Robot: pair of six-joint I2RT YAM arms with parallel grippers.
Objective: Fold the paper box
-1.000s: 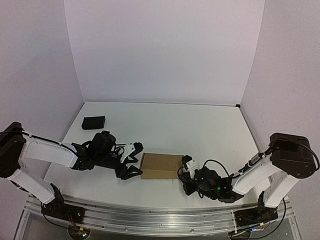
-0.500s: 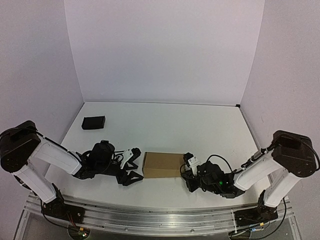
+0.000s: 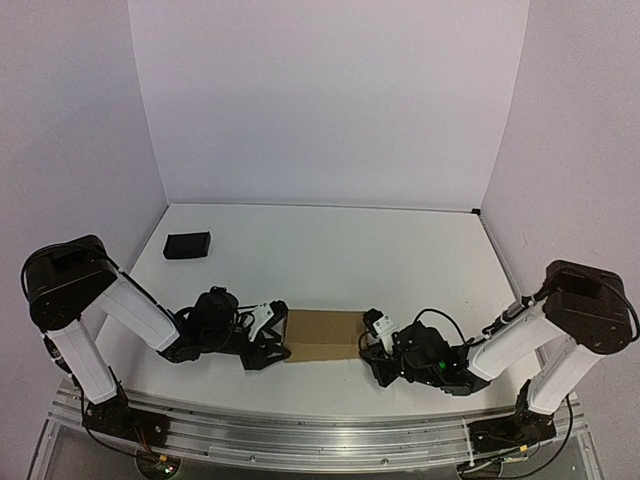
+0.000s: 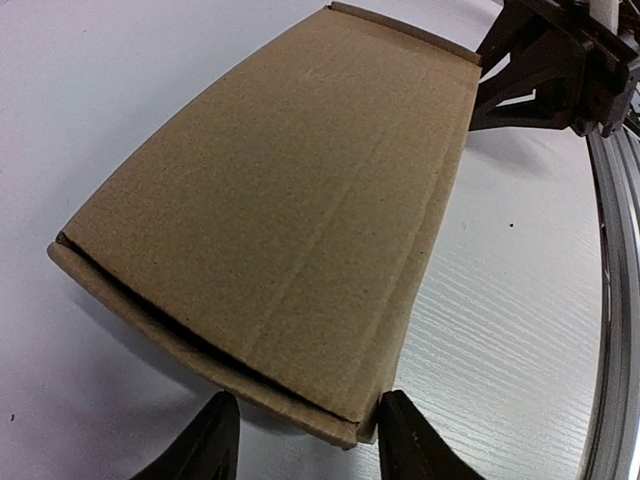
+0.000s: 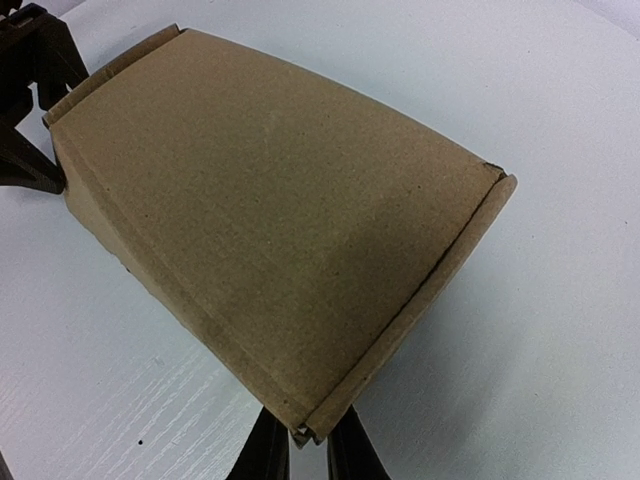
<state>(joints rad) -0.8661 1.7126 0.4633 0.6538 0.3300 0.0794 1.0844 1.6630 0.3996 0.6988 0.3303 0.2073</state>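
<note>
Right tool [image 5: 303, 440] pinches a corner of paper box [image 5: 270, 220], likely anchoring it on table [image 5: 540, 340]; left tool [image 4: 308, 425], spread, straddles the opposite end, apparently to grip.

Paper box [image 3: 323, 335], between the two grippers: plain brown cardboard, unprinted, with a faint paler crease line along its top and darker, shadowed edges. Left gripper [image 3: 277, 340] and right gripper [image 3: 369, 348]: black fingers, each with a small white part just behind them. Left arm [image 3: 140, 312] and right arm [image 3: 505, 340]: white links, black joints. A green light [image 3: 441, 366] glows behind the right gripper. Table [image 3: 340, 260]: white, with fine wood-grain streaks beside both grippers. Rectangular block [image 3: 187, 245], well beyond the left gripper: uniform black. Walls [image 3: 320, 100]: pale lilac. Rail [image 3: 300, 432] along the table's near edge: silver-grey metal.
</note>
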